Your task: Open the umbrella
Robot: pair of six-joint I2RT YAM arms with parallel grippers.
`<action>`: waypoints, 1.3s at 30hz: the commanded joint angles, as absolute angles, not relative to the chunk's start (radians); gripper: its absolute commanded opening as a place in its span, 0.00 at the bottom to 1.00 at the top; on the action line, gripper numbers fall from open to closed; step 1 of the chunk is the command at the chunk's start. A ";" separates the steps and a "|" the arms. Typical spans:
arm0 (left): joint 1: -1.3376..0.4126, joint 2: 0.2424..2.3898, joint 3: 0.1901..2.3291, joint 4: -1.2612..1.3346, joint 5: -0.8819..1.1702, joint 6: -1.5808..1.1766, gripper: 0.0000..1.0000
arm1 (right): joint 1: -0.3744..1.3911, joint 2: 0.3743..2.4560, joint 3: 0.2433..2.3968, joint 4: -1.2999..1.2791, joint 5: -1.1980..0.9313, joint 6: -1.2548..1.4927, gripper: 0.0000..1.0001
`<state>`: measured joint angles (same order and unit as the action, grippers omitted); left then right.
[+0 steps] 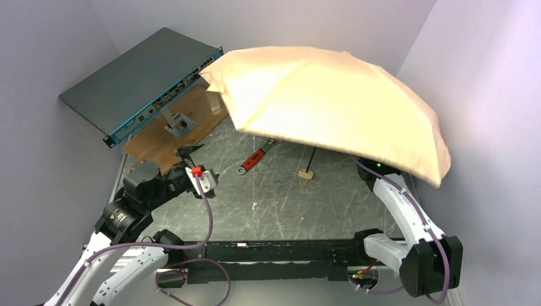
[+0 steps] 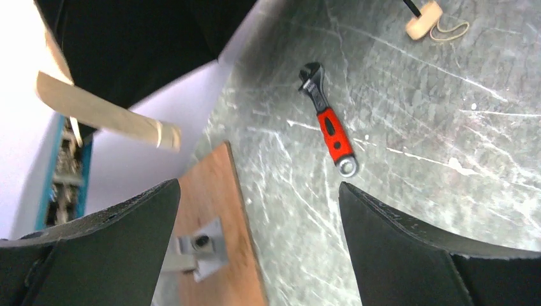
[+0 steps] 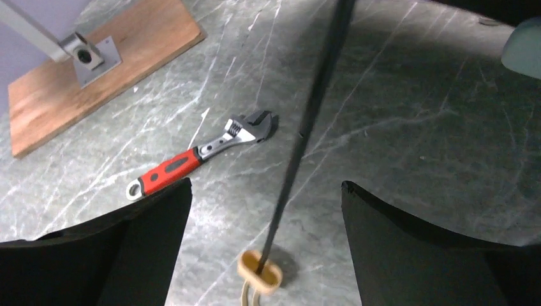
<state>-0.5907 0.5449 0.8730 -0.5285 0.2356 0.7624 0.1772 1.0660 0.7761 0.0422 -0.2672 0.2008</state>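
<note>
The umbrella (image 1: 332, 102) stands open, its cream-tan canopy spread over the back right of the table. Its thin black shaft (image 1: 312, 159) runs down to the cream knob handle (image 1: 306, 173), which rests on the table. My left gripper (image 1: 189, 153) is open and empty, left of the umbrella. In the left wrist view (image 2: 258, 185) its jaws are wide apart, with the black lining (image 2: 140, 38) above. My right gripper (image 3: 266, 183) is open; the shaft (image 3: 312, 108) and handle (image 3: 259, 271) lie between its fingers, untouched. The canopy hides this gripper in the top view.
A red-handled adjustable wrench (image 1: 256, 156) lies on the marble tabletop left of the handle. A wooden board (image 1: 169, 131) with a metal bracket (image 1: 178, 122) sits at the back left, beside a dark network switch (image 1: 140, 80). A pale mint-green case (image 3: 523, 48) shows at the right.
</note>
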 commanded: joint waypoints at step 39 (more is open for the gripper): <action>-0.095 0.219 0.611 -0.956 -0.440 0.598 1.00 | 0.174 0.257 0.631 -1.078 -0.005 -0.945 1.00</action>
